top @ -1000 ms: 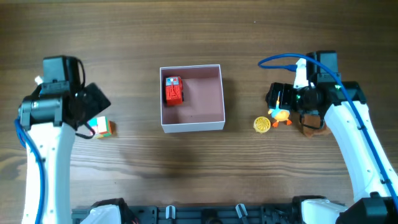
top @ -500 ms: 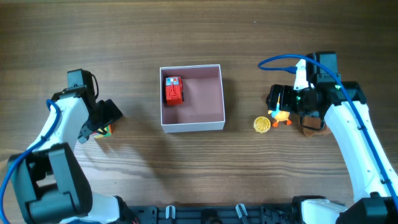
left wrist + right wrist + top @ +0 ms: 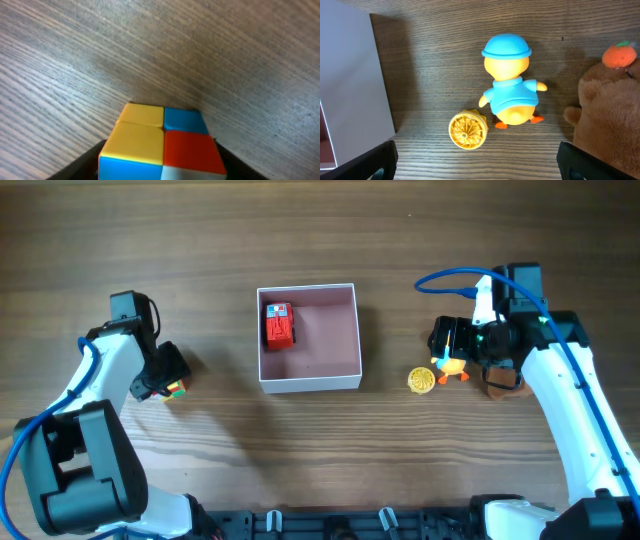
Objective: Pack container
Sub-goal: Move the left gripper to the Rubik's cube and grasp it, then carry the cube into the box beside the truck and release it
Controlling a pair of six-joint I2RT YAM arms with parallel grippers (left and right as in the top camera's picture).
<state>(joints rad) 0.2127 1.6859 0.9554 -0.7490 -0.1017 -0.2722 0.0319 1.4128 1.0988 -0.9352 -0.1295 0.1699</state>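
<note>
The container (image 3: pixel 310 383) is a square white-walled box with a pink inside at the table's middle. A red toy truck (image 3: pixel 279 325) lies in its left half. My left gripper (image 3: pixel 163 373) is down at the table on the left. In the left wrist view its fingers (image 3: pixel 162 167) are closing on both sides of a colour cube (image 3: pixel 165 145), which also shows in the overhead view (image 3: pixel 176 388). My right gripper (image 3: pixel 477 165) is open and empty above a yellow duck with a blue cap (image 3: pixel 510 85) and a yellow wheel (image 3: pixel 467 131). The container's wall (image 3: pixel 350 75) is to their left.
A brown plush toy with an orange top (image 3: pixel 610 110) lies right of the duck, under my right arm in the overhead view (image 3: pixel 503 385). A blue cable (image 3: pixel 450 277) loops off the right wrist.
My left arm has swung in and come down over the colour cube, and its fingers are closing in on it. The right arm, duck and wheel have not moved.
</note>
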